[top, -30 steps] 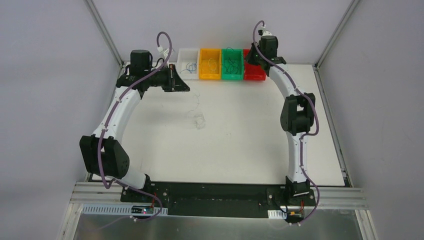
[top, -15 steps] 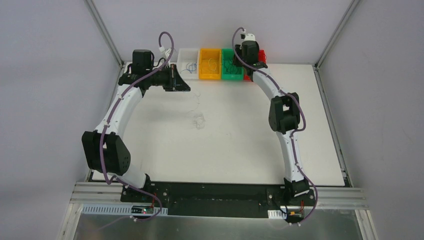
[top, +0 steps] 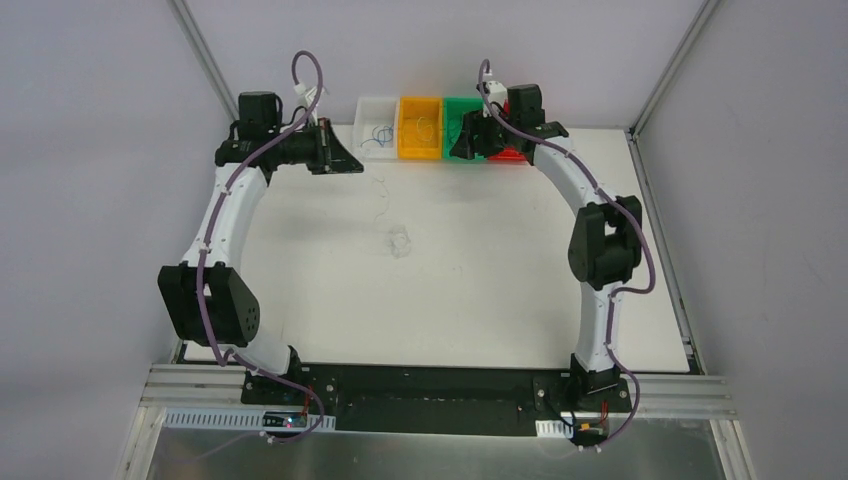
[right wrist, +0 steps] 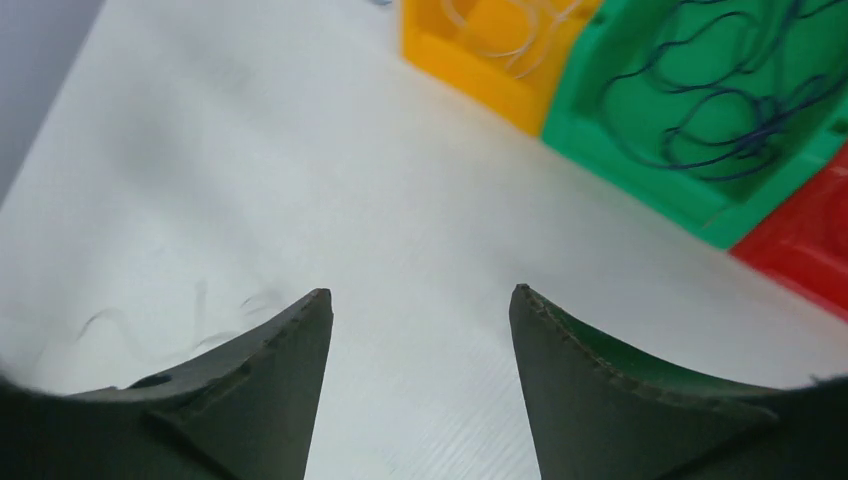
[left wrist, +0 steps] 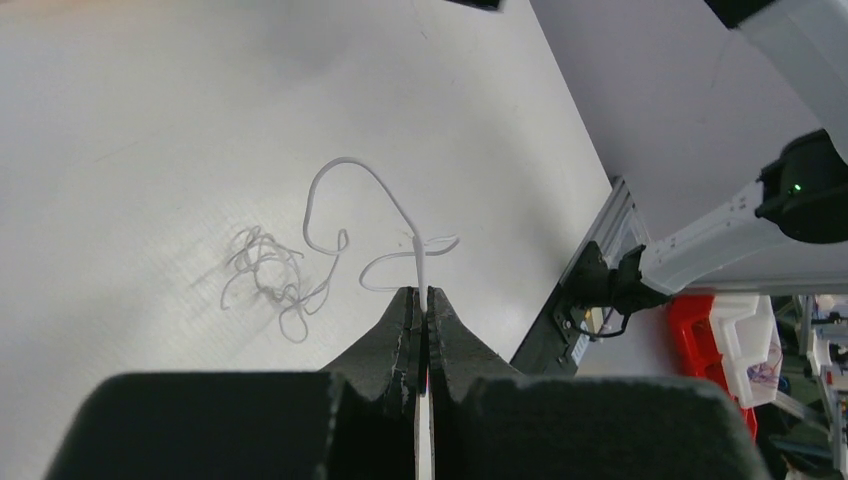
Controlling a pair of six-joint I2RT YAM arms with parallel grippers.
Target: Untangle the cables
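1. The left gripper (left wrist: 420,295) is out at the far left of the table (top: 480,290), just left of the white bin (top: 377,128).
2. Its fingers are pressed together on one white wire (left wrist: 345,160), pinched near one end. The rest of the wire curls away from the tips in an open loop and a smaller hook.
3. From the left wrist view, I cannot tell whether the free part of that wire rests on the table or hangs just above it.
4. A small tangle (top: 400,243) of pale thin wires lies on the table around the middle, nearer than the bins. In the left wrist view it sits just beside the held wire's loop, and I cannot tell whether the two touch.
5. The right gripper (right wrist: 418,292) is at the far edge, by the green bin (right wrist: 700,150) and the red bin (right wrist: 810,240). Its fingers stand wide apart with nothing between them.
6. Four bins sit in a row along the far edge: white, then the yellow bin (right wrist: 480,50), then green, then red.
7. Blue wires (right wrist: 720,90) lie looped in the green bin, and pale wires (right wrist: 510,25) lie in the yellow one.
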